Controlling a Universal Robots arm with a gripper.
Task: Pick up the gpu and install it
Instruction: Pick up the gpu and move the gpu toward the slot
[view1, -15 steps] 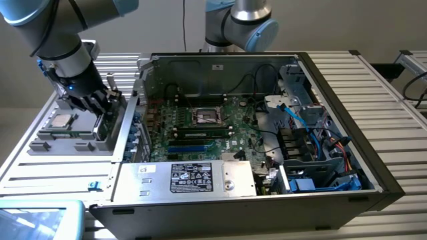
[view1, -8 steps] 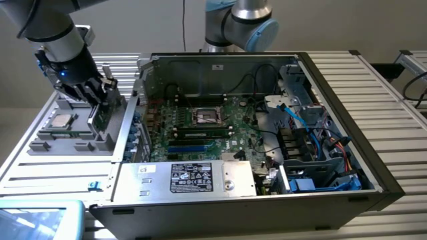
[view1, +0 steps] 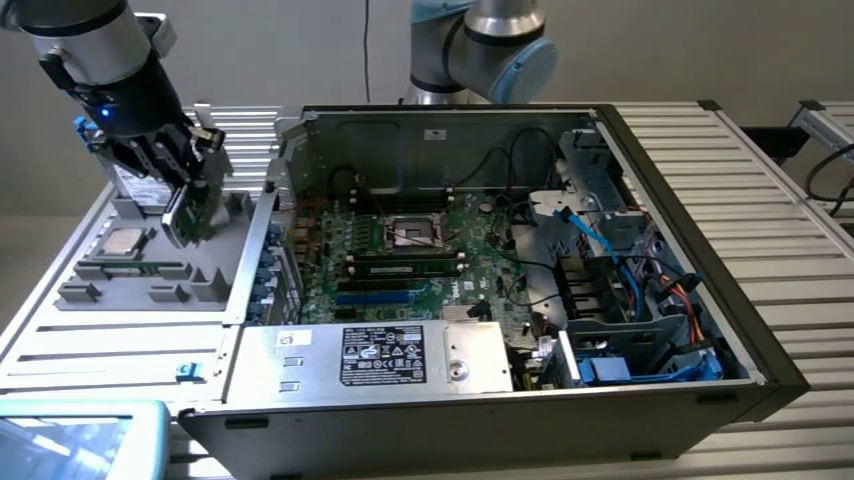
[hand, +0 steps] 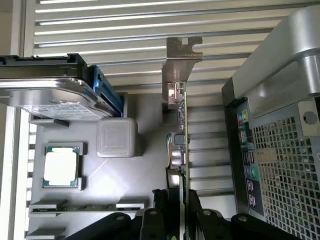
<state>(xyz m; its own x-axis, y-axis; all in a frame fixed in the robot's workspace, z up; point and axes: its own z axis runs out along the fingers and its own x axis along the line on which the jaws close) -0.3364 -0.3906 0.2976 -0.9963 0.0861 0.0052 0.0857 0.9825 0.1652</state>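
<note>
Pinching the gpu (hand: 179, 125) edge-on, the gripper (hand: 176, 197) holds it upright, apparently clear of the grey tray (view1: 134, 290); the open computer case (view1: 441, 125) lies to the exterior view's right.

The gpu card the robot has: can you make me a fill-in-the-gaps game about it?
1. The pincer is ___ on the gpu.
2. The gpu's thin end bracket is ___ in colour.
3. The gpu is ___ the open computer case, over by the grey tray.

Missing words: shut; silver; outside.
</note>
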